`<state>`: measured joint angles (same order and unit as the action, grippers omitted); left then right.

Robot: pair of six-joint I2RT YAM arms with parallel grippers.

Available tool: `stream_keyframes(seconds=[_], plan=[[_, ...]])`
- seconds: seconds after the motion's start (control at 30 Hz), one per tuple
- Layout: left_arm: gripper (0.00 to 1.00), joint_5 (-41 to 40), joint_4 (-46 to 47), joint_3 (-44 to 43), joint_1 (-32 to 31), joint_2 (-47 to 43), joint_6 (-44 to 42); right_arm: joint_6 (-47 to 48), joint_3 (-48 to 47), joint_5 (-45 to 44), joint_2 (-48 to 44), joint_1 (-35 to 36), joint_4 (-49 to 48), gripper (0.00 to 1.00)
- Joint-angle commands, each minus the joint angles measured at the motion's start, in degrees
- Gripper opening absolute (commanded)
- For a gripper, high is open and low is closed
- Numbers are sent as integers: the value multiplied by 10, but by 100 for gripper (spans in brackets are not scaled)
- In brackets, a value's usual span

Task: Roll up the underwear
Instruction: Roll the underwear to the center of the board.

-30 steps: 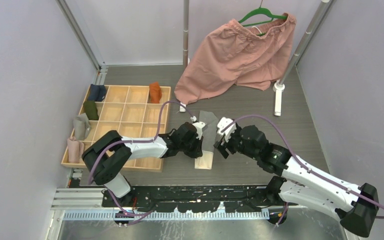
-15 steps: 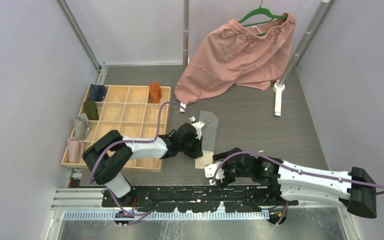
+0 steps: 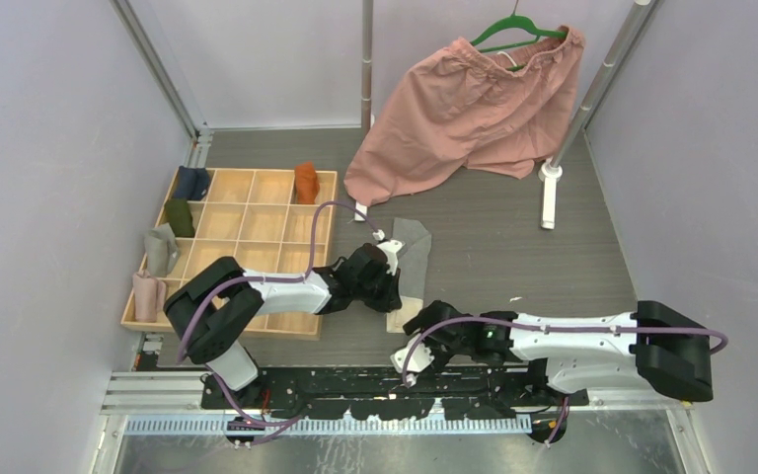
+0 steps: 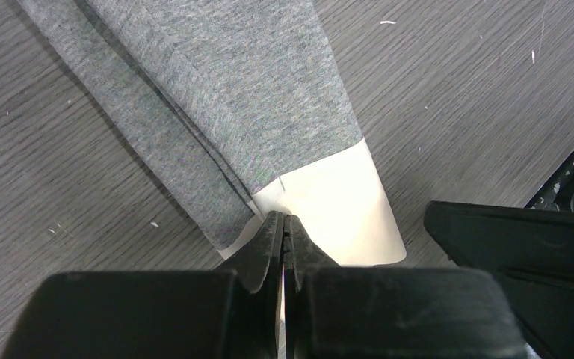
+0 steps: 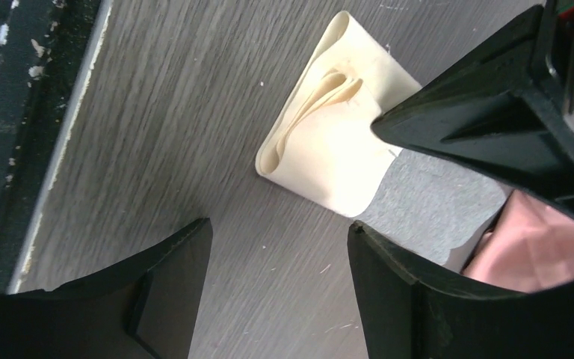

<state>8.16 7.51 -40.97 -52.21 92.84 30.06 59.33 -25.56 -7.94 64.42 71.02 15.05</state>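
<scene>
The grey underwear (image 3: 413,255) lies folded into a long strip on the table, its cream-white band (image 3: 402,318) at the near end. My left gripper (image 3: 391,280) is shut, its tips resting on the strip's left edge where grey (image 4: 254,112) meets the cream band (image 4: 336,209). My right gripper (image 3: 413,354) is open and low by the table's front edge, just short of the folded cream band (image 5: 329,157), its jaws wide apart and empty. The rust-orange underwear (image 3: 305,182) sits rolled in a far compartment of the wooden tray (image 3: 227,331).
Big pink shorts (image 3: 474,109) hang on a green hanger (image 3: 513,30) from a rack at the back. The tray at left holds several other rolled cloths. The black mounting rail (image 3: 385,380) runs along the near edge, close behind my right gripper.
My right arm has swung from the strip's right side down to the near front edge, facing the cream band. My left gripper and the underwear have not moved.
</scene>
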Motion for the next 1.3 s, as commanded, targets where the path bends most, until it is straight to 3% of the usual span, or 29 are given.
stream_keyframes(seconds=[0.0, 0.37, 0.6, 0.8, 0.97, 1.27], plan=[[1, -14, -25, 19, 3, 24, -2, 59, -19, -19, 16, 8, -29, 71], [1, -10, -21, 19, 3, 30, -1, 78, -43, 28, 79, 9, -12, 63], [1, -4, -20, 16, 3, 37, 0, 67, -53, 43, 112, 8, -13, 47], [1, -2, -17, 16, 3, 39, 1, 56, -55, 51, 130, 9, -15, 44], [1, 0, -15, 16, 3, 42, 1, 39, -56, 51, 146, 6, -28, 33], [1, 1, -14, 15, 3, 46, 2, -30, -47, 38, 137, -18, -100, 1]])
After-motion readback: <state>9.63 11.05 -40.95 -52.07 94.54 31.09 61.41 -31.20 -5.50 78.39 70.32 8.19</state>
